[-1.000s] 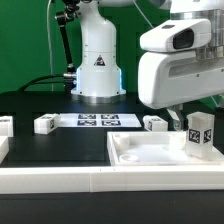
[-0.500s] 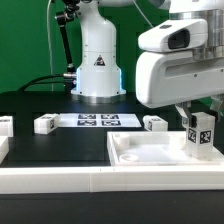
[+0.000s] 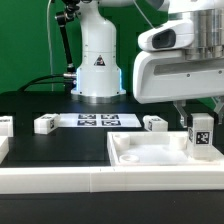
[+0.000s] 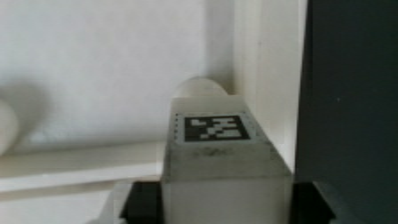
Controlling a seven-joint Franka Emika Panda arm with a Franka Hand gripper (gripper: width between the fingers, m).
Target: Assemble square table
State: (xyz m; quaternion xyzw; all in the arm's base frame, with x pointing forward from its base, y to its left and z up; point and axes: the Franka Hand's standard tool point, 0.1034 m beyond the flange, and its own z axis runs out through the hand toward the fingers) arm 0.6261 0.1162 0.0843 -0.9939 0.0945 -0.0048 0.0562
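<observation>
My gripper (image 3: pixel 201 121) is shut on a short white leg (image 3: pixel 202 137) with a black-and-white tag and holds it upright over the near right corner of the white square tabletop (image 3: pixel 150 156). In the wrist view the leg (image 4: pixel 217 130) sits between the black fingers (image 4: pixel 143 205), its far end close to the tabletop's rimmed face (image 4: pixel 89 80) near a corner. I cannot tell whether it touches. Three more white legs lie on the black table: one at the left edge (image 3: pixel 5 125), one beside it (image 3: pixel 45 124) and one in the middle (image 3: pixel 153 123).
The marker board (image 3: pixel 95 120) lies flat in front of the white robot base (image 3: pixel 97 70). A long white rail (image 3: pixel 60 178) edges the workspace in front. Black cables (image 3: pixel 45 82) run behind on the left.
The gripper has closed on the leg. The other legs have not moved.
</observation>
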